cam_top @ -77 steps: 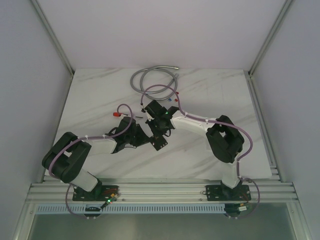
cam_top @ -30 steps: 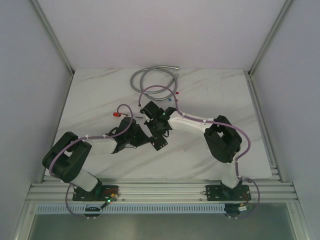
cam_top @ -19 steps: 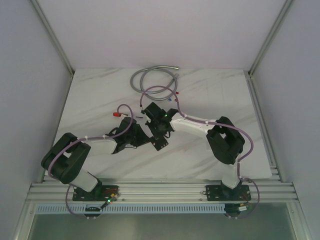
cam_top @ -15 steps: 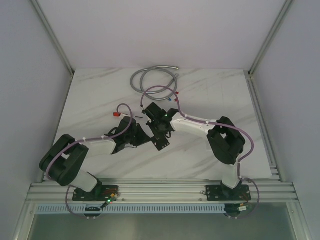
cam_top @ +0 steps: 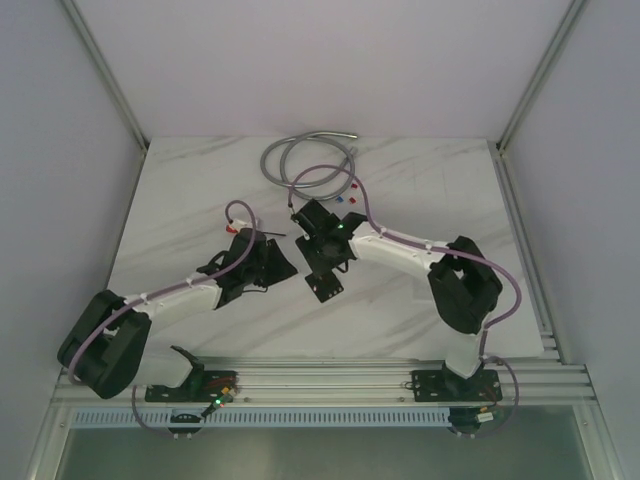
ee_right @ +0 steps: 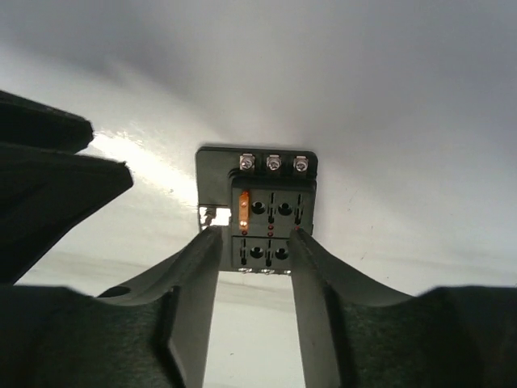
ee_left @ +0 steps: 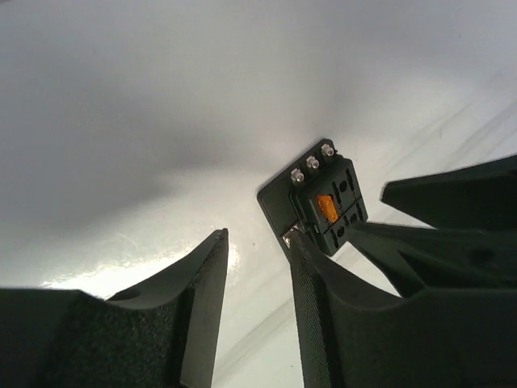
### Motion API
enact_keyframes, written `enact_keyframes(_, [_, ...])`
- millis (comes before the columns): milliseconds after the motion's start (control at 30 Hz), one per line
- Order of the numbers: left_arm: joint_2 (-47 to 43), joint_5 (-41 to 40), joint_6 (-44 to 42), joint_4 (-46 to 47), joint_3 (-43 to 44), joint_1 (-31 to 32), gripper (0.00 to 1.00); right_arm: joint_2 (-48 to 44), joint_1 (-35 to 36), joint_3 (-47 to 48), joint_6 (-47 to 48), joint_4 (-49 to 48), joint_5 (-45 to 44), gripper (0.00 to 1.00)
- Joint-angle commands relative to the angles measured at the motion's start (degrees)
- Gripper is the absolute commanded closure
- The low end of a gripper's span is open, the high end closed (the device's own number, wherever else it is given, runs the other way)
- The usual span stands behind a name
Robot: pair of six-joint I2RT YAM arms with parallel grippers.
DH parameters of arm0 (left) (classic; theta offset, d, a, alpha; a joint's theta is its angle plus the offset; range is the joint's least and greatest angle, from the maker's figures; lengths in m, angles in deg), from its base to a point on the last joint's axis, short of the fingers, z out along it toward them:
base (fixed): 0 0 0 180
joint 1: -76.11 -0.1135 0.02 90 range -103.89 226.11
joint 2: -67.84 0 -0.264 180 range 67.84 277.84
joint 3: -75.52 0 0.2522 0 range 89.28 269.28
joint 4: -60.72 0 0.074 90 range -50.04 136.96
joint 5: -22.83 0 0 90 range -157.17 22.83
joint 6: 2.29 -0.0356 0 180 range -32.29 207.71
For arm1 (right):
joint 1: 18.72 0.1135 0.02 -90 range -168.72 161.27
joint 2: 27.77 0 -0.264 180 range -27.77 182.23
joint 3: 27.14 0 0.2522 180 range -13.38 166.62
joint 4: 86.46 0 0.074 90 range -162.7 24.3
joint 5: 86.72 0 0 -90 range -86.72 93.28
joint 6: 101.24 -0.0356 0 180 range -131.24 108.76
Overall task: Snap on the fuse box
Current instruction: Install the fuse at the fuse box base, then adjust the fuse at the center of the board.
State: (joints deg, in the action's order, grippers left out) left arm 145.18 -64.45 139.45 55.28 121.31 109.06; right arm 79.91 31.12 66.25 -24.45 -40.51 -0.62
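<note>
Fuse box on table, mid-table, between my two arms. My right gripper close behind it, box lined up with finger gap. My left gripper just left of box, apart, box off its right fingertip. Cable coil behind, at far edge. Loose fuses between coil and right gripper.

White marble-veined table, plain pale walls, aluminium frame rail
</note>
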Motion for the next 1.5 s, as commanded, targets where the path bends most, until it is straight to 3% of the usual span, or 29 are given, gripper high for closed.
enact_keyframes(0, [-1.95,-4.07,-4.79,-6.78,2.96,-1.19,0.53,-5.95,-0.84,-1.86,-0.1,-2.59,1.13,0.51])
enact_keyframes(133, [-1.8,-7.44,-9.47,-11.85,5.32,-3.07,0.49,-9.97,-3.22,-6.46,-0.11,-6.93,1.9,0.41])
enact_keyframes(300, [-0.51,-9.09,-13.14,-14.3,6.7,-8.4,0.45,-13.1,-6.47,-11.61,-0.28,-10.57,1.74,0.21])
enact_keyframes(567, [5.74,-15.97,-16.57,-22.97,11.67,-10.82,0.44,-14.47,-7.98,-16.13,0.14,-13.83,2.36,0.07])
enact_keyframes(1033, [8.0,-20.71,-11.03,-27.15,11.47,-8.5,0.45,-16.01,-9.57,-20.89,1.17,-18.61,2.9,0.02])
enact_keyframes(1300, [10.97,-22.72,-9.96,-28.52,12.17,-6.32,0.56,-17.84,-10.31,-23.48,1.34,-20.21,3.46,0.01])
enact_keyframes(1467, [12.81,-23.79,-8.7,-31.27,12.9,-4.39,0.57,-18.97,-10.71,-24.47,1.52,-20.47,3.39,0.01])
